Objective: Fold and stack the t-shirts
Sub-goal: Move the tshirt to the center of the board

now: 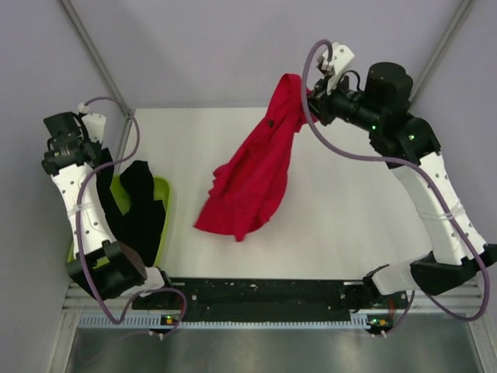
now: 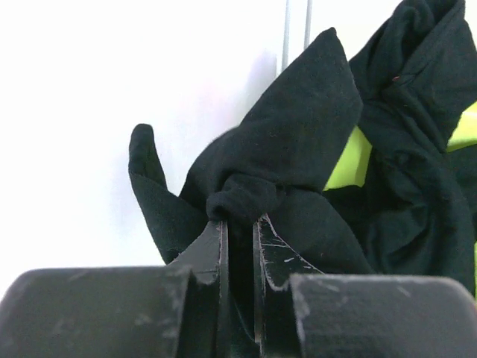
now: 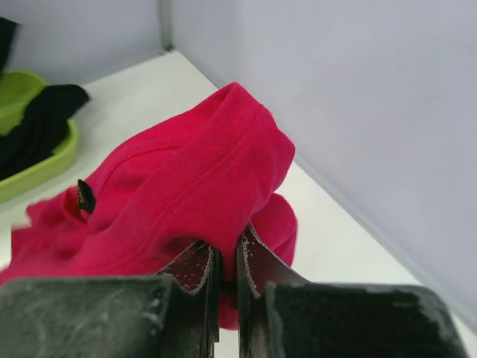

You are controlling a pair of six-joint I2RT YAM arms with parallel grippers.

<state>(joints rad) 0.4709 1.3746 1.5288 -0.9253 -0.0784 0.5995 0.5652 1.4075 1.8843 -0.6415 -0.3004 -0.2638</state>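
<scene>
The right end effector (image 3: 226,253) was clamped on an edge of the red shirt (image 1: 256,175), held high, its lower part bunched on the counter (image 1: 349,202). The left end effector (image 2: 238,224) pinched a black shirt (image 2: 298,142) at the tub (image 1: 161,198). Either narrow pinch could slip, dropping cloth crumpled.

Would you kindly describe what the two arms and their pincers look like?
Both the left arm and right arm have white perforated shells between black joints, with a mauve-grey cable looping alongside; small green lights glow on the right one. The left pincer and right pincer each have two black, wedge-shaped, scuffed fingers.
</scene>
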